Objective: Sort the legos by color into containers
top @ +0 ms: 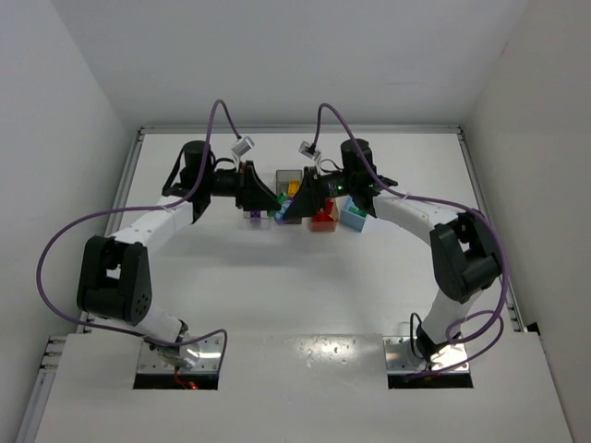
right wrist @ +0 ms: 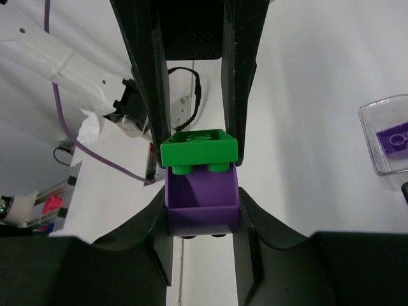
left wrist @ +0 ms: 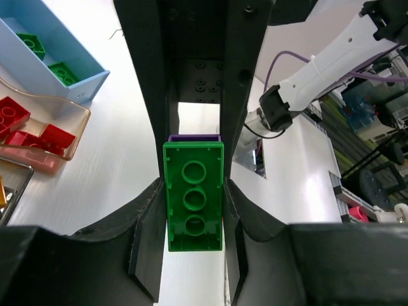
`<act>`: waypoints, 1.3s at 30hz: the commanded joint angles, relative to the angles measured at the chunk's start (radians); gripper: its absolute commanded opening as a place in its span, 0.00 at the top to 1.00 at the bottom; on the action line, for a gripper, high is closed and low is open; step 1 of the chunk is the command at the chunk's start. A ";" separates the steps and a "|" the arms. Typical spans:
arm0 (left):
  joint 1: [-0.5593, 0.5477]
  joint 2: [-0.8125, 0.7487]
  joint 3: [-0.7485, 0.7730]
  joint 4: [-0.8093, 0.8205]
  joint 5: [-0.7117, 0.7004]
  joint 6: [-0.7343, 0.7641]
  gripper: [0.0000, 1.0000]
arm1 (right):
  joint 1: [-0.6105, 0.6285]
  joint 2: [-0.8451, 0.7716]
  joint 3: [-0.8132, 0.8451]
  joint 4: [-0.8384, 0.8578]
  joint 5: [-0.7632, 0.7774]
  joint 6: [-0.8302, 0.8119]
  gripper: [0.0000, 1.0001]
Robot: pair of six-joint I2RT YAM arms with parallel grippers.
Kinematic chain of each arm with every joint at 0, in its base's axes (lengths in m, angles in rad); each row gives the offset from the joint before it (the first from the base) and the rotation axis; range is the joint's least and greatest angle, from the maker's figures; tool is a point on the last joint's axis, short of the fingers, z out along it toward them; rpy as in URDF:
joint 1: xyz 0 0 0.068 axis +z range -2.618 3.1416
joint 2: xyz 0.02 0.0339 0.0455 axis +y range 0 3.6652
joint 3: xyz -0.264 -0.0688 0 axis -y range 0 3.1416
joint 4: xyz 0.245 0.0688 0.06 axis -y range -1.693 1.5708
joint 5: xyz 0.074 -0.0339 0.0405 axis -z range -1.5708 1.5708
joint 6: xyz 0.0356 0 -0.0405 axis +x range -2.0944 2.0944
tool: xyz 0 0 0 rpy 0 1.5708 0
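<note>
**A:** Left gripper [left wrist: 194, 205]: jaws clamped on the green rectangular plastic brick [left wrist: 194, 191]. Right gripper [right wrist: 201, 207]: jaws clamped on the purple plastic brick [right wrist: 201, 203]. The two bricks are stuck together, held between the two arms.

**B:** So the step looks like splitting the pair. How?

**A:** My take: grip hard on both sides and peel by tilting one wrist, not a straight pull. Small motion. A snap release could fling a brick or knock the nearby bins.

**B:** Then?

**A:** Green likely goes to the light blue plastic bin [left wrist: 95, 81], which holds green bricks. Purple goes to the clear plastic bin [right wrist: 368, 143], which holds a purple one.

**B:** View differences?

**A:** Right wrist shows the seam, with green seated on the far end of purple. Left wrist shows only a thin purple edge behind green, but it has the blue bin and the tan translucent bin [left wrist: 80, 124] with red bricks. Top view mostly hides the pair behind the jaws. It does show both arms meeting over the far middle of the white worktop [top: 305, 277], bins clustered close by.
</note>
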 commanded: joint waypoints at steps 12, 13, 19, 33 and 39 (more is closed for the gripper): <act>0.023 -0.053 0.025 0.136 -0.086 -0.039 0.93 | -0.013 -0.101 -0.041 -0.183 0.002 -0.291 1.00; 0.047 -0.053 0.048 0.181 -0.100 -0.068 0.93 | -0.013 -0.121 -0.053 -0.197 0.002 -0.305 1.00; 0.159 -0.020 0.151 0.238 -0.194 -0.099 0.93 | -0.025 -0.146 -0.076 -0.312 0.038 -0.422 1.00; 0.279 -0.253 0.061 -0.063 -0.444 0.130 0.93 | 0.081 0.293 0.368 -0.144 0.288 -0.267 1.00; 0.288 -0.310 0.030 -0.156 -0.462 0.185 0.93 | 0.081 0.448 0.497 -0.143 0.411 -0.234 1.00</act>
